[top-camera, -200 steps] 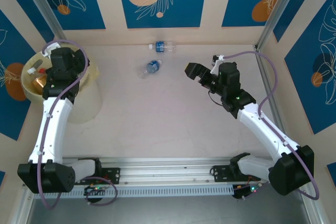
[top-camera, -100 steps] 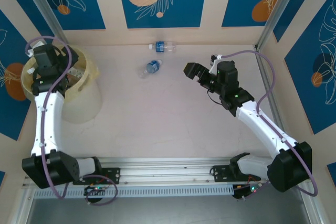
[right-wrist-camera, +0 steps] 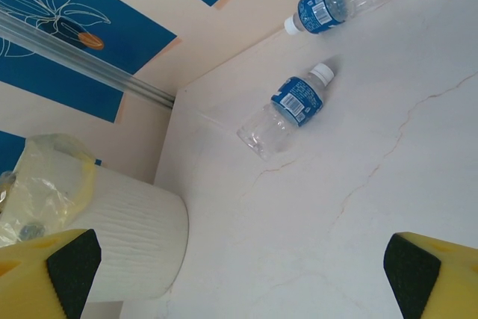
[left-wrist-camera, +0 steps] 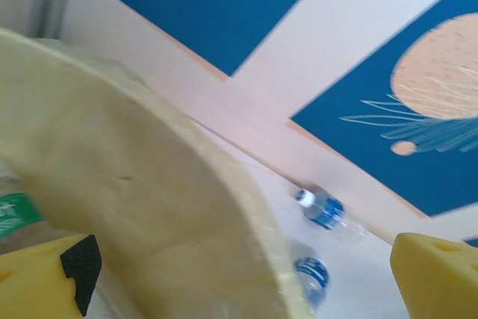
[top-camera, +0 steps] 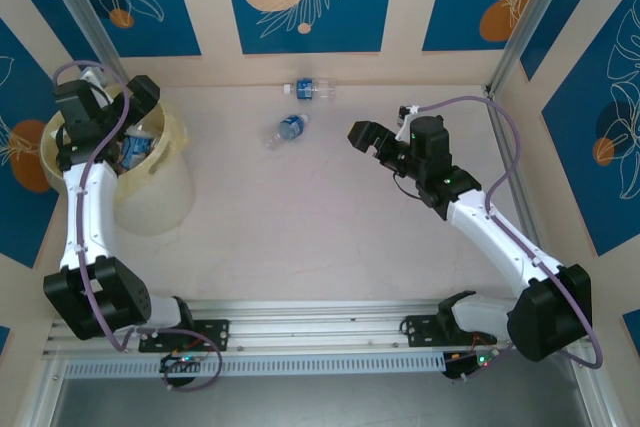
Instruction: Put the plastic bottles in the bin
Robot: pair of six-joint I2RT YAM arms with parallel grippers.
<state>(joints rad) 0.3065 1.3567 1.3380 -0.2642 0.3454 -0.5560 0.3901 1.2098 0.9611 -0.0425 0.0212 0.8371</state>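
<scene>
Bottle (top-camera: pixel 288 129) closer to bin (top-camera: pixel 165 187) lies between it and right claw (top-camera: pixel 362 137), cap pointing away from bin; claw's wide open, empty, but we'd send the left arm.

No words or numbers can be read here. The far bottle (right-wrist-camera: pixel 332 1) and the near bottle (right-wrist-camera: pixel 287 110) on the table (right-wrist-camera: pixel 373 184) each have a blue label with tiny white marks. The marks are too small and blurry to make out. In the bin (left-wrist-camera: pixel 149 207), one bottle (left-wrist-camera: pixel 11 214) has a green label with white marks, also too blurry.
</scene>
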